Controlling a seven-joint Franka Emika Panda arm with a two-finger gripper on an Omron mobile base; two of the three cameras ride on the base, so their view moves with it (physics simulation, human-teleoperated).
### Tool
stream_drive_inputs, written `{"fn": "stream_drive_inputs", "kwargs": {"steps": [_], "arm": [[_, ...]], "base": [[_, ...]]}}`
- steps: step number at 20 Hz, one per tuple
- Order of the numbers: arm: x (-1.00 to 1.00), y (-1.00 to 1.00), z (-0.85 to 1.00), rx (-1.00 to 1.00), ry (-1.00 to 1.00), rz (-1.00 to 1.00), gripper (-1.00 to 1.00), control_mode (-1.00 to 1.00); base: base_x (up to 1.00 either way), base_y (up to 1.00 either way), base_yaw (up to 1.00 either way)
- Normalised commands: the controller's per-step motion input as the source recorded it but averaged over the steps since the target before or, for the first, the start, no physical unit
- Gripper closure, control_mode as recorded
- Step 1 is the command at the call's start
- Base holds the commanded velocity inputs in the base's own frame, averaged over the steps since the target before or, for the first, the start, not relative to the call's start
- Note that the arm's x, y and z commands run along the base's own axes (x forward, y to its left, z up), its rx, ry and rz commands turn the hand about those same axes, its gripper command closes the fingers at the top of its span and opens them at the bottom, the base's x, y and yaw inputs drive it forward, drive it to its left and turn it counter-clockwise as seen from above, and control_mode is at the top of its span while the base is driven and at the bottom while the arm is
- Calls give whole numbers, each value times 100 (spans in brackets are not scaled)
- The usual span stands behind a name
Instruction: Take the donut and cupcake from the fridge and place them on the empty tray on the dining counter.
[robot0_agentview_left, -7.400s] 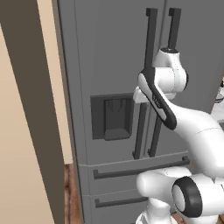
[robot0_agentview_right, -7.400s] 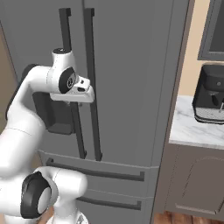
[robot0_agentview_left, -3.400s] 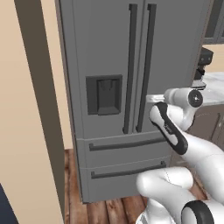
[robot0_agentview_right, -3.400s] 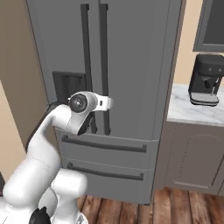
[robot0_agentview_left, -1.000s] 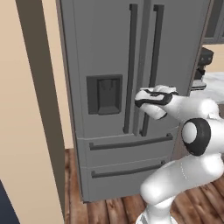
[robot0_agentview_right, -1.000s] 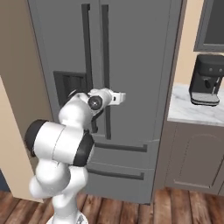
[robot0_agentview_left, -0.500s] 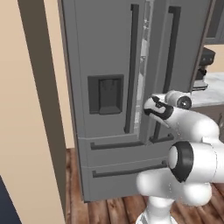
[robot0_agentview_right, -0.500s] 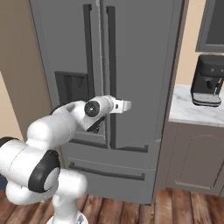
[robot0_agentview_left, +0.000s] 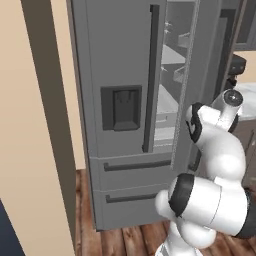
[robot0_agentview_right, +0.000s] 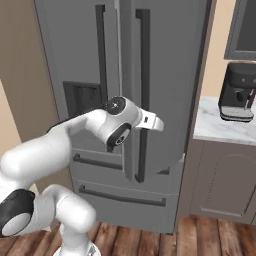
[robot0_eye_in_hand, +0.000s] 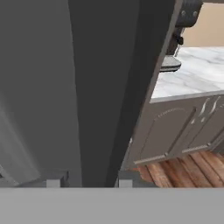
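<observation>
The tall grey fridge (robot0_agentview_left: 120, 60) stands straight ahead, and its right door (robot0_agentview_right: 165, 60) hangs partly open. Through the gap, pale shelves (robot0_agentview_left: 167, 80) show in the left base view, but I cannot make out what lies on them. My gripper (robot0_agentview_right: 150, 121) is shut on the right door's dark vertical handle (robot0_agentview_right: 142, 90) at about mid height. In the hand view the dark bar (robot0_eye_in_hand: 113, 87) runs up between my fingertips (robot0_eye_in_hand: 56, 180). The left door (robot0_agentview_left: 115, 50) with the dispenser panel (robot0_agentview_left: 121, 107) stays closed. Donut, cupcake, tray and dining counter are out of view.
A black coffee machine (robot0_agentview_right: 239, 92) sits on a marble counter (robot0_agentview_right: 220, 131) right of the fridge, above grey cabinets (robot0_agentview_right: 225, 185). The open door swings toward that counter (robot0_eye_in_hand: 197, 70). A brown wall panel (robot0_agentview_left: 45, 125) flanks the fridge's left. Two closed drawers (robot0_agentview_left: 135, 185) sit below; the floor is wood.
The right fridge door has swung from closed to clearly ajar, exposing the shelves. My hand has come back with the handle, and my elbow has folded closer to the base.
</observation>
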Motion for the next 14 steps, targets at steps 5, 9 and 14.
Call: {"fn": "stream_drive_inputs", "kwargs": {"steps": [5,9,14], "arm": [[-95,-100,-3,8,5,9,100,-100],[-84,-100,-4,9,0,17,100,-100],[-86,-100,0,9,0,15,100,-100]], "base": [[0,0,0],[0,0,0],[0,0,0]]}}
